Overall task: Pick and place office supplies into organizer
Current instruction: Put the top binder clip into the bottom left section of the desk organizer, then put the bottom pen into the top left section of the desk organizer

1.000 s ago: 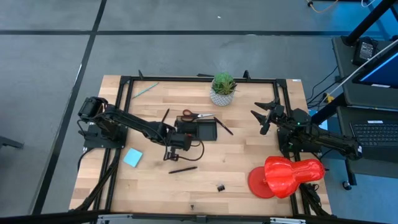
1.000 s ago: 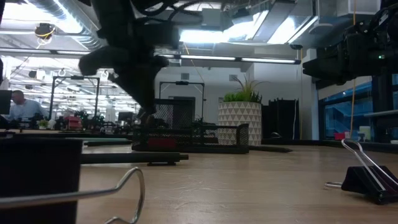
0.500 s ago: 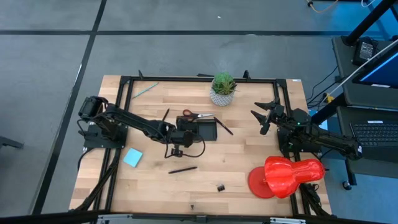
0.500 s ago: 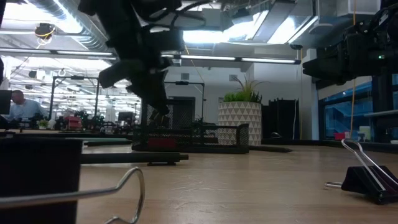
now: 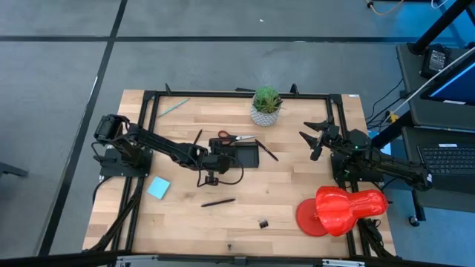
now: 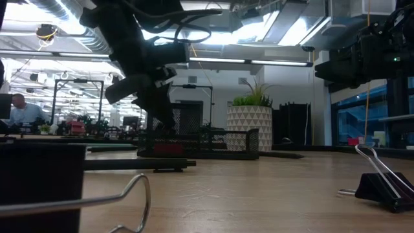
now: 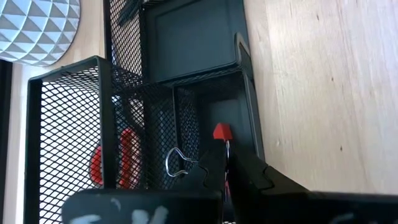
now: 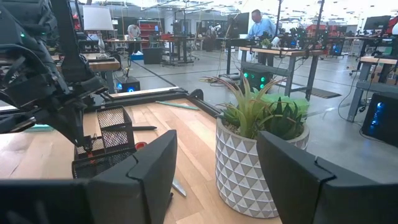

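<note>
I hold the left end effector (image 5: pixel 211 178) shut over the organizer (image 5: pixel 236 155), right end effector (image 5: pixel 315 141) released; notepad (image 5: pixel 158 188), clip (image 5: pixel 263 223) remain on the worktop (image 5: pixel 282 185).

Even, bright overhead light on the surface (image 5: pixel 282 200), shadows faint; in the low view ceiling lights (image 6: pixel 213 35) glare, arms silhouetted; near binder clip (image 6: pixel 378 184) soft, out of focus.

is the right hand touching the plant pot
Apart. In the high view the right hand sits clear of the plant pot, bare wood between them; the right wrist view shows its open fingers short of it.
</note>
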Tool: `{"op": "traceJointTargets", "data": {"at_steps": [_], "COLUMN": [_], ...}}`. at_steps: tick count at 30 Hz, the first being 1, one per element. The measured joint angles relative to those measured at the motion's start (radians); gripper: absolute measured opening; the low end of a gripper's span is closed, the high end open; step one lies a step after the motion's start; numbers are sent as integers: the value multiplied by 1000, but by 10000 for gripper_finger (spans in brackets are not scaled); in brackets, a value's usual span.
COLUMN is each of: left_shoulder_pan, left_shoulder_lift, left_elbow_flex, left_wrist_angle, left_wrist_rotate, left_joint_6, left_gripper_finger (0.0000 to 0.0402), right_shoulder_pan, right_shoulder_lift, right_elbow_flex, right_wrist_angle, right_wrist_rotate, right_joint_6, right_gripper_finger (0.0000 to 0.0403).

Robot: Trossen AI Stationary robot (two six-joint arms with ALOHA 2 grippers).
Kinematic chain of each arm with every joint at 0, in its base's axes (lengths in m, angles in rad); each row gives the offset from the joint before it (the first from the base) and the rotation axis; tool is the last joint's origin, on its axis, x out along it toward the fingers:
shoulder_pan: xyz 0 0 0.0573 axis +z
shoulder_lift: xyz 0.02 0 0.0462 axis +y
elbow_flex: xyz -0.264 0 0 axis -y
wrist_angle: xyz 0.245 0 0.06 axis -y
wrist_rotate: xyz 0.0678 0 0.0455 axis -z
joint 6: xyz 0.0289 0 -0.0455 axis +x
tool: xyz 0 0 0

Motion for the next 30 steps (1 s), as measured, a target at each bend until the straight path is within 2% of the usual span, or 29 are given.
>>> {"op": "traceJointTargets", "data": {"at_steps": [18, 30], "left_shoulder_pan": [0, 0], "left_shoulder_lift": [0, 1], "left_elbow_flex": [0, 0], "left_wrist_angle": [1, 1], "left_wrist_rotate": [9, 2], "left_joint_6": [0, 1], "left_gripper_finger": [7, 49], "right_shoulder_pan": [0, 0], "right_shoulder_lift": [0, 0], "right_elbow_flex": [0, 0], "right_wrist_angle": [0, 0], "right_wrist_rotate": [0, 0], "right_joint_6": [0, 0], "right_gripper_finger": [224, 224]}}
